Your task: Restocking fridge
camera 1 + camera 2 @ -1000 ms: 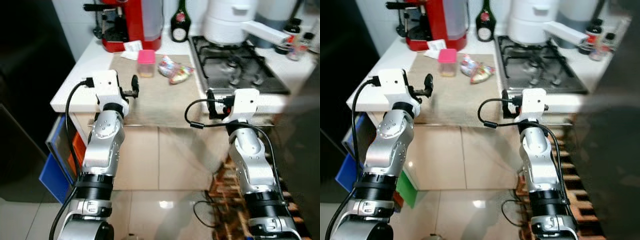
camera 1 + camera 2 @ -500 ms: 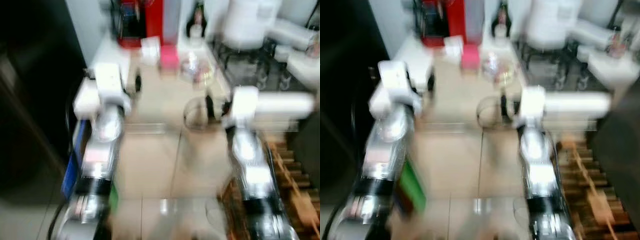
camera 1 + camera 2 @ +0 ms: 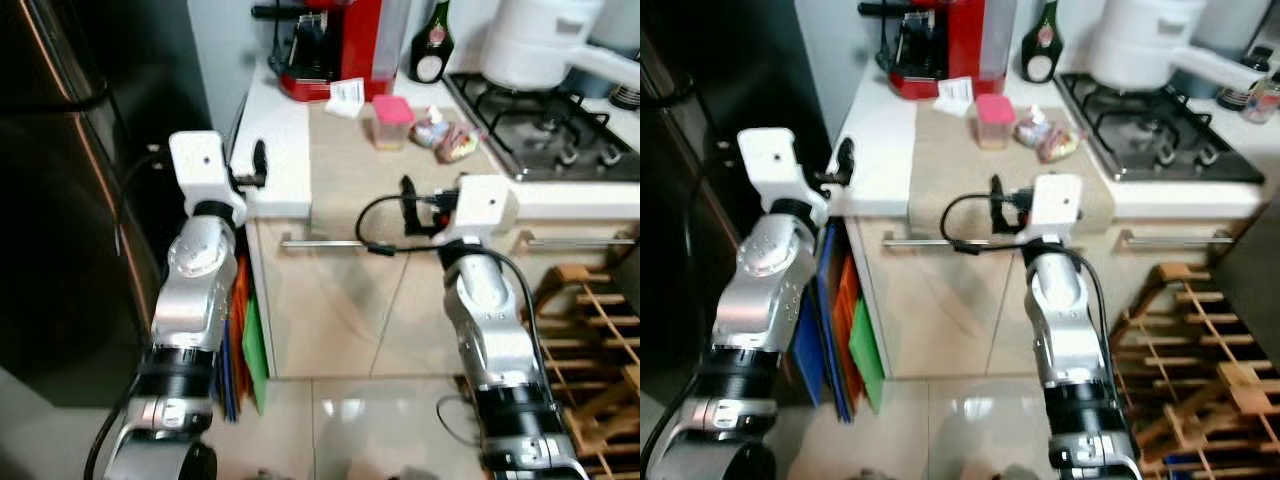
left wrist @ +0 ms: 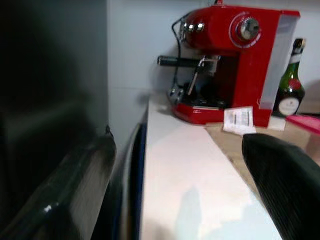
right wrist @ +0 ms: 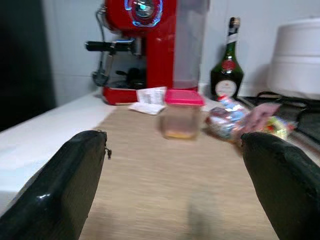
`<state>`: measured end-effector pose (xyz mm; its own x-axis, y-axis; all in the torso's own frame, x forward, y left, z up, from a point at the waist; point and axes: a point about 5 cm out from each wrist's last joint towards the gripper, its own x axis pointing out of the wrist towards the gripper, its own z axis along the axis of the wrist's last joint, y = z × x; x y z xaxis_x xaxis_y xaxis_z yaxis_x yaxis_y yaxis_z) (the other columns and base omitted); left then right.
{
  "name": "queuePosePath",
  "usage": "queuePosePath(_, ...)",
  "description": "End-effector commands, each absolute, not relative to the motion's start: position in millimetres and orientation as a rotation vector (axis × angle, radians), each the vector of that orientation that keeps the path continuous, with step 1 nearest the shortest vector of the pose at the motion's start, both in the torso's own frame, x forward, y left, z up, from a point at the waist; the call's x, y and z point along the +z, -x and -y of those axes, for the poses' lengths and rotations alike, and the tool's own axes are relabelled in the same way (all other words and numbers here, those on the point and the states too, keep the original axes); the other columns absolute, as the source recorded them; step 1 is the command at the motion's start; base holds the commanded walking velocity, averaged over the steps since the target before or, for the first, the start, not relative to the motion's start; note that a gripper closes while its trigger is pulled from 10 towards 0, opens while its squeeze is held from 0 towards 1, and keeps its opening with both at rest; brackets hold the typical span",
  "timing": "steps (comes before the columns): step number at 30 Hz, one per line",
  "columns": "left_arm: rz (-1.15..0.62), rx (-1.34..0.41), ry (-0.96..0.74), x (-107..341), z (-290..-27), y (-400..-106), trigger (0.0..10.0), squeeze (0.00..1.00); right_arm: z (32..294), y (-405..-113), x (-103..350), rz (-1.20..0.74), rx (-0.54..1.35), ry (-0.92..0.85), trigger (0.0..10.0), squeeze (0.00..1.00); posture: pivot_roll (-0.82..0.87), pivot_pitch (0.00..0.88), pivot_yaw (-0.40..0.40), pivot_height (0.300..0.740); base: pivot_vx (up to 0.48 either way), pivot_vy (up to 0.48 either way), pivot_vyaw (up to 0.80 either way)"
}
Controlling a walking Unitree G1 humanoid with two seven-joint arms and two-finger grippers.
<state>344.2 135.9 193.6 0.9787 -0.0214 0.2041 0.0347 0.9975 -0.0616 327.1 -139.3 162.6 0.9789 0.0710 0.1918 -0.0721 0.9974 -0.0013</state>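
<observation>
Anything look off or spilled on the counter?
Nothing spilled or damaged. A loose paper slip leans against the red espresso machine, and a crinkled bag of wrapped sweets lies slumped on the beige mat beside the pink-lidded plastic tub. Ordinary clutter.

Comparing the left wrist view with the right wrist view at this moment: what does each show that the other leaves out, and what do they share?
Left wrist: the dark fridge side beside the white counter edge.
Right wrist: the whole pink-lidded container on the beige mat, the snack packets and the white appliance on the stove.
Both: the red coffee machine, the green bottle, the paper slip, and widely spread black fingers.
</observation>
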Motion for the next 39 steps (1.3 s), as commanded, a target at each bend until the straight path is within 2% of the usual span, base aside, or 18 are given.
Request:
queuePosePath(1, 0.225, -0.074, 0.068, 197.6, -128.9, -342.6, 10.0, 0.00, 143.5, -325.7, 161.3, 0.191, 0.054, -0.015, 10.0, 0.00, -0.04, 0.000, 0.045, 0.740, 0.364, 0.000, 0.00)
queuePosePath(16, 0.232, -0.113, 0.036, 197.9, -123.3, -340.8, 10.0, 0.00, 155.5, -326.1, 164.6, 0.208, -0.024, -0.004, 10.0, 0.00, -0.04, 0.000, 0.046, 0.740, 0.466, 0.000, 0.00)
queuePosePath(25, 0.231, -0.139, 0.021, 197.4, -117.5, -340.2, 10.0, 0.00, 153.5, -325.4, 162.6, 0.203, -0.016, 0.000, 10.0, 0.00, -0.04, 0.000, 0.047, 0.740, 0.000, 0.000, 0.00)
queuePosePath(39, 0.207, -0.116, 0.065, 193.7, -117.6, -343.2, 10.0, 0.00, 153.2, -324.7, 163.0, 0.206, -0.008, 0.008, 10.0, 0.00, -0.05, 0.000, 0.048, 0.740, 0.322, -0.252, 0.00)
